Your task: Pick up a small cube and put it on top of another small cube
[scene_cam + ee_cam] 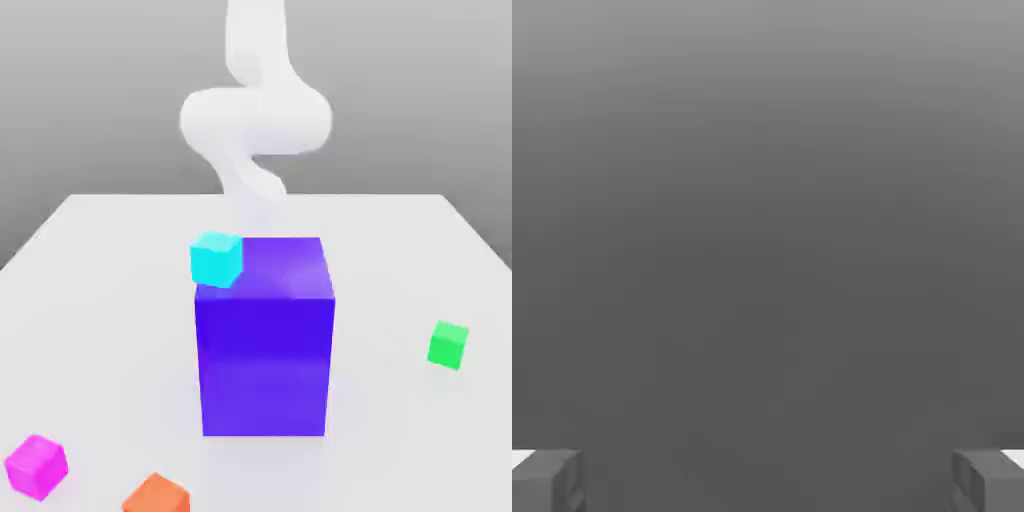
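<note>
Claw [768,480] gapes wide and empty in hand view; exterior view shows magenta cube [36,465] and green cube [448,344].

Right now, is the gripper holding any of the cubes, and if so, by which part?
Nothing is held. The gripper is open, with empty space between its fingertips. The pink cube and the green cube both sit on the table.

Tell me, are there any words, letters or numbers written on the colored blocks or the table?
None: nothing here has writing on it.
The magenta cube, green cube, cyan cube and orange cube have plain faces.
The big blue-violet block is plain too.
The white table carries no marks or signs.
The gripper fingertips show no label either.
</note>
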`<state>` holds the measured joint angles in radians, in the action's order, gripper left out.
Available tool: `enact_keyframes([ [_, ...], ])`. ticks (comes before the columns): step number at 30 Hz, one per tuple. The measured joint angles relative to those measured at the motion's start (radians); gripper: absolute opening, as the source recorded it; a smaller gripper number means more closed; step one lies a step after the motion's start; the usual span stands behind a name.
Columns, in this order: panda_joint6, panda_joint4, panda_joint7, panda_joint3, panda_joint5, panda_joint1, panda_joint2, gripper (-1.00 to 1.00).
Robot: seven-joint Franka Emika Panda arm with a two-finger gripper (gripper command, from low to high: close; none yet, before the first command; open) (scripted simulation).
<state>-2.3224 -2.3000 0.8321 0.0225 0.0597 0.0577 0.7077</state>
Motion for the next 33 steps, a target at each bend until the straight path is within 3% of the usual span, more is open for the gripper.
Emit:
enact_keyframes([
  [9, -0.074, 0.002, 0.099, 0.018, 0.195, 0.166, -0.340, 0.00],
  [16, -0.141, 0.001, 0.114, -0.037, 0.257, 0.242, -0.592, 0.00],
  [22, -0.220, -0.007, 0.052, -0.069, 0.204, 0.329, -0.793, 0.00],
  [30, -0.332, -0.021, -0.138, -0.028, -0.020, 0.463, -1.026, 0.00],
  [33, -0.408, -0.004, -0.160, -0.013, -0.049, 0.486, -1.130, 0.00],
])
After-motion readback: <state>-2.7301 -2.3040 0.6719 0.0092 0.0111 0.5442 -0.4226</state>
